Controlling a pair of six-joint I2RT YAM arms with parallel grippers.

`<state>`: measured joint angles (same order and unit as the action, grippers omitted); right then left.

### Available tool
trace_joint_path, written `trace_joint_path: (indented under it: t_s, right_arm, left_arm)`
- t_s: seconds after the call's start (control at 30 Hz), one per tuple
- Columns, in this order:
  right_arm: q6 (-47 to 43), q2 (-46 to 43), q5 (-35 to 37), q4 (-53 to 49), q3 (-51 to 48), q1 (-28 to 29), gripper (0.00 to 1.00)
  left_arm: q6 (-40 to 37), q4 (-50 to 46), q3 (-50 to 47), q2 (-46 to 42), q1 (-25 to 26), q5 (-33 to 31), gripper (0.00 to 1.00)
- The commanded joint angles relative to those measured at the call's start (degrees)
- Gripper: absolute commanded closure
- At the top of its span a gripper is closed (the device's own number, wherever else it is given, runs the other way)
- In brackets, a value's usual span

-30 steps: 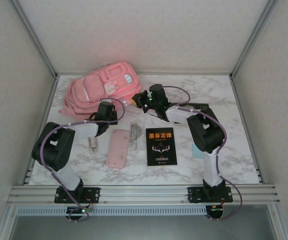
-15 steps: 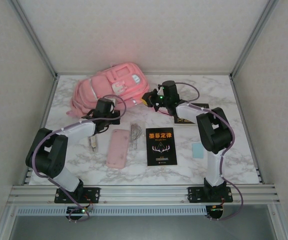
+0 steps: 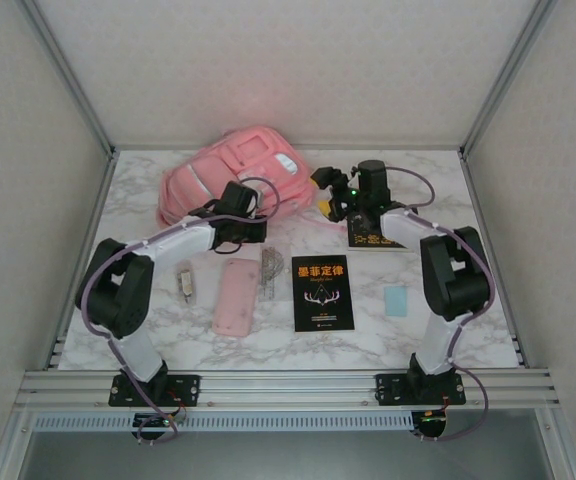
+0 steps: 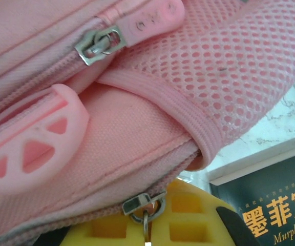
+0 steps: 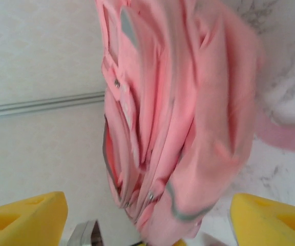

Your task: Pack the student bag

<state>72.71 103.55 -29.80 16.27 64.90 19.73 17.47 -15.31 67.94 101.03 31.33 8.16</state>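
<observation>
The student bag [image 3: 230, 172], a big soft pink backpack, lies on its side at the back of the table. My left gripper [image 3: 262, 226] is at its near right edge. In the left wrist view its yellow fingers [image 4: 188, 225] are shut on the ring pull of a metal zipper slider [image 4: 143, 204] on the bag's lower seam. My right gripper [image 3: 323, 192] is just right of the bag. Its yellow fingertips [image 5: 24, 218] stand wide apart with nothing between them, and the bag [image 5: 188, 102] hangs blurred just ahead of them.
A black book [image 3: 323, 292] lies front centre, and a second black book [image 3: 373, 236] lies under the right arm. A flat pink pencil case [image 3: 236, 296], a clear ruler [image 3: 273, 272], a small metal item [image 3: 184, 281] and a pale blue card [image 3: 395, 300] lie nearby.
Both arms and the bag have shifted to the right across the back of the table. The right gripper has opened and let go of the bag. The left stays shut.
</observation>
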Motion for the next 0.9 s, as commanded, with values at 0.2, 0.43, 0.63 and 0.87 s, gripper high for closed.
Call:
trace_joint_path:
  t_s: [0.2, 0.43, 0.63, 0.87]
  right_arm:
    - [4.9, 2.2, 0.4, 1.4, -3.4, 6.5, 0.16]
    - [7.1, 11.6, 0.9, 6.1, 2.7, 7.4, 0.34]
    - [4.7, 12.1, 3.0, 6.8, 4.0, 6.1, 1.0]
    - [-7.5, 7.5, 7.8, -1.2, 5.3, 2.8, 1.0]
  left_arm:
    - [0.4, -3.1, 6.6, 1.9, 3.6, 2.2, 1.0]
    - [0.2, -5.9, 5.5, -0.1, 4.8, 1.1, 1.0]
    - [0.2, -12.3, 4.6, -0.8, 4.7, -6.2, 1.0]
    - [1.4, -22.2, 2.8, -2.6, 2.0, -9.4, 1.0]
